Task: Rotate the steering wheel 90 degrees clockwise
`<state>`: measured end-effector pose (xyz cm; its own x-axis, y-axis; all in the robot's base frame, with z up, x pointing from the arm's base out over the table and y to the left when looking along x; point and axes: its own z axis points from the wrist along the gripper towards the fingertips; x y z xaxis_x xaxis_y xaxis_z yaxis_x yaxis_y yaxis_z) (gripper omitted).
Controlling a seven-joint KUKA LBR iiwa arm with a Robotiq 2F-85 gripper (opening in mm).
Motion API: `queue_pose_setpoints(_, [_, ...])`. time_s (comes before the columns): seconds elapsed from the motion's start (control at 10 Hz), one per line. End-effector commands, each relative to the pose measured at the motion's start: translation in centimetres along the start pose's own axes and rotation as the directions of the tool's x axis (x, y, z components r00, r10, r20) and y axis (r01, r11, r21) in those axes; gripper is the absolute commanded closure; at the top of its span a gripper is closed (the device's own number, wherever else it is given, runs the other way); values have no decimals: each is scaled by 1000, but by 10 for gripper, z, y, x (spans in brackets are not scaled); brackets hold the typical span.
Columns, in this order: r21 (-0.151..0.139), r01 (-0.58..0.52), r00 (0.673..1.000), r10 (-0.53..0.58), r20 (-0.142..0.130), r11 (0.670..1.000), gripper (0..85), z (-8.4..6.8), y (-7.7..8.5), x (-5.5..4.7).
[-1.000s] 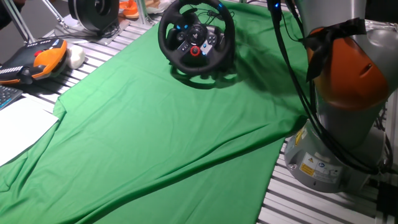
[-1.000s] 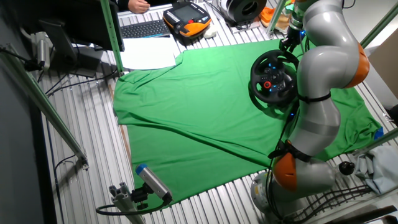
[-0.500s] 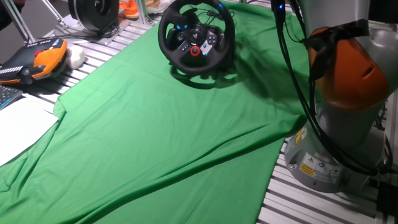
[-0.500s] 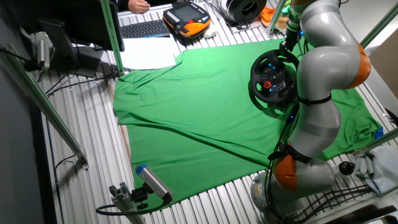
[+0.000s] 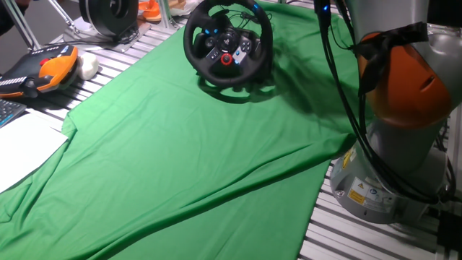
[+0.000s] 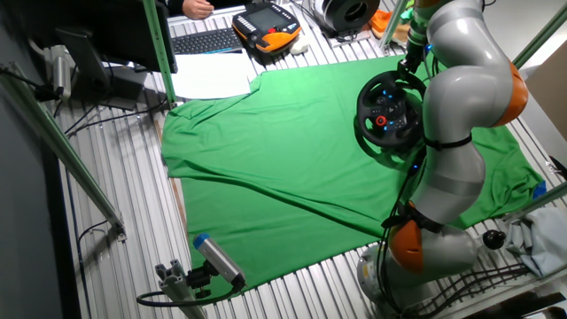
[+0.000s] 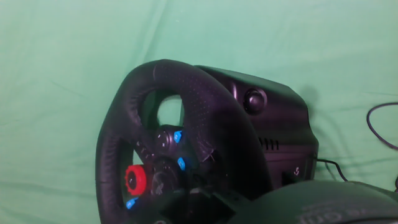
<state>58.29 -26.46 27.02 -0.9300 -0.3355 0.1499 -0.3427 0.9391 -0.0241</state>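
The steering wheel [image 5: 228, 43] is black with a thick rim, a red knob and blue lights on its hub, and stands on its black base at the far end of the green cloth. It also shows in the other fixed view [image 6: 390, 111]. In the hand view its rim [image 7: 193, 118] fills the lower middle of the frame, with the red knob [image 7: 135, 180] at lower left and the base [image 7: 280, 137] behind. My gripper [image 6: 411, 64] hangs just above the wheel's far top edge. Its fingers are too small and dark to make out. No fingers show in the hand view.
A green cloth [image 5: 188, 159] covers the slatted table. An orange teach pendant [image 5: 43, 68], a white sheet [image 5: 22, 148] and a round black-and-silver drum device [image 5: 108, 16] lie at the left and back. The arm's base [image 5: 375, 188] stands at right. A cable [image 7: 382, 124] lies beside the wheel's base.
The arm has shifted very slightly near the wheel's top. The wheel has not turned.
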Motion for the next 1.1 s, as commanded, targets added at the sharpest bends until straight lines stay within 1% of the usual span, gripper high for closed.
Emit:
queue_pose_setpoints(0.0, [-2,5,1000,-5,1,1000,510,0,0,0])
queue_pose_setpoints(0.2, [-1,14,1000,-14,-1,1000,510,0,0,0])
queue_pose_setpoints(0.3, [0,17,1000,-17,-3,1000,680,0,-1,0])
queue_pose_setpoints(0.6, [5,25,1000,-25,-10,1000,680,-1,-3,2])
queue_pose_setpoints(1.0, [20,23,1000,-23,-19,1000,680,-6,-2,10])
